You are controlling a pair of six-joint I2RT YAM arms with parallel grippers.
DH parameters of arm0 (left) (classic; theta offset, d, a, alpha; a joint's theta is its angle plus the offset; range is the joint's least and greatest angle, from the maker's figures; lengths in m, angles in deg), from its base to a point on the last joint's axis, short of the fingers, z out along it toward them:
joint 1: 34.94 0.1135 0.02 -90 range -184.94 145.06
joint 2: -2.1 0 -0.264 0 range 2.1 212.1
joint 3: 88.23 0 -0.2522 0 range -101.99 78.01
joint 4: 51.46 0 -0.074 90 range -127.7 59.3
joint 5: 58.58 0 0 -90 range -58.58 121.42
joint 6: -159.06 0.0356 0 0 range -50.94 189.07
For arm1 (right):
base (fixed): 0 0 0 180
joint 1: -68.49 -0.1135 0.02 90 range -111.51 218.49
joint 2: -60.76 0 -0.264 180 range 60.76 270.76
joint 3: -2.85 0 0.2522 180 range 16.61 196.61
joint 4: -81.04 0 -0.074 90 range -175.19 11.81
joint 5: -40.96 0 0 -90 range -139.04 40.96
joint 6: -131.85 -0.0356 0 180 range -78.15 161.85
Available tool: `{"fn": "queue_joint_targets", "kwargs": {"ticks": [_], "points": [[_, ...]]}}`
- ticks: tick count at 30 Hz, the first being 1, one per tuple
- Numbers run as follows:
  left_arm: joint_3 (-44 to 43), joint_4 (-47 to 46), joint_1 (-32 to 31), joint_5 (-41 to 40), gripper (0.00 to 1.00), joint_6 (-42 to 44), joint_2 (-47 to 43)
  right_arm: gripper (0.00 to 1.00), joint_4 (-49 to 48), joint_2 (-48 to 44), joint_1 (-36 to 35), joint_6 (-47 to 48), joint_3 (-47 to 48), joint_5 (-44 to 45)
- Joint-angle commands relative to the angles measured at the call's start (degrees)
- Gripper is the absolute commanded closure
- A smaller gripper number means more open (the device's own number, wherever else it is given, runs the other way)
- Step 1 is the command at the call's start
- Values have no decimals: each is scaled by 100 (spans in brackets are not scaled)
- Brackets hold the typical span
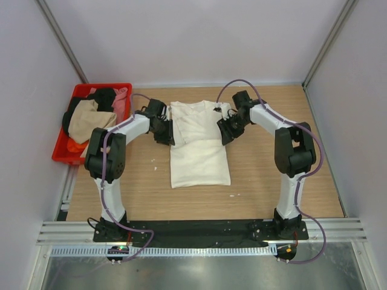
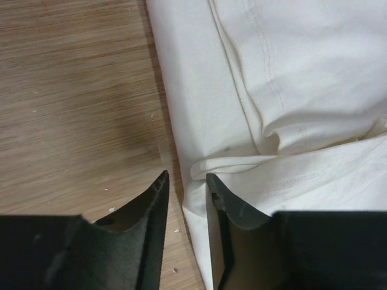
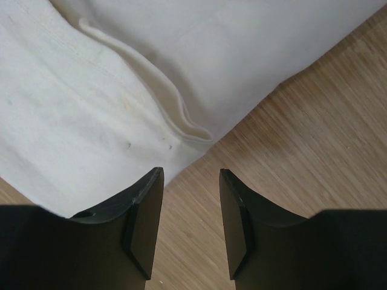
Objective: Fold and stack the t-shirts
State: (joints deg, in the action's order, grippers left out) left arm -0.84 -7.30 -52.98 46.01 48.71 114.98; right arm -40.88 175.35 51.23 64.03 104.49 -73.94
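T-shirts (image 1: 87,118) in a heap inside red crate (image 1: 121,87)

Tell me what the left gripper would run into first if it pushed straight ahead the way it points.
Most likely the cream t-shirt: its folded side edge lies just beyond the left gripper tips, with the bare table beside it. How high the tips hang above the cloth is unclear.

bright, even overhead light; soft-edged shadows on wooden table (image 1: 260,181). wrist views crisp on cream t-shirt (image 2: 302,72); black fingers (image 2: 139,235) close to lens, dark, slightly soft.
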Motion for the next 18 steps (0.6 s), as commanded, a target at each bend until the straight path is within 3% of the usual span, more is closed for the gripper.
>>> {"fn": "queue_joint_targets", "kwargs": {"ticks": [1, 8, 11, 14, 17, 18], "points": [[-254, -139, -6, 114, 71, 164, 76, 52, 139, 55, 21, 200, 318, -268], [-315, -200, -6, 97, 100, -46, 147, 55, 112, 371, 21, 191, 590, -296], [-289, -270, 2, 53, 100, -196, 164, 62, 16, 433, 38, 104, 555, -287], [-254, -349, 3, 70, 100, -319, 199, 72, -98, 468, 73, 50, 511, -243], [-158, -481, 3, 44, 100, -460, 164, 87, -151, 451, 108, 24, 441, -208], [-122, -516, 20, 44, 100, -521, 138, 98, -221, 433, 126, 6, 415, -182]]}}
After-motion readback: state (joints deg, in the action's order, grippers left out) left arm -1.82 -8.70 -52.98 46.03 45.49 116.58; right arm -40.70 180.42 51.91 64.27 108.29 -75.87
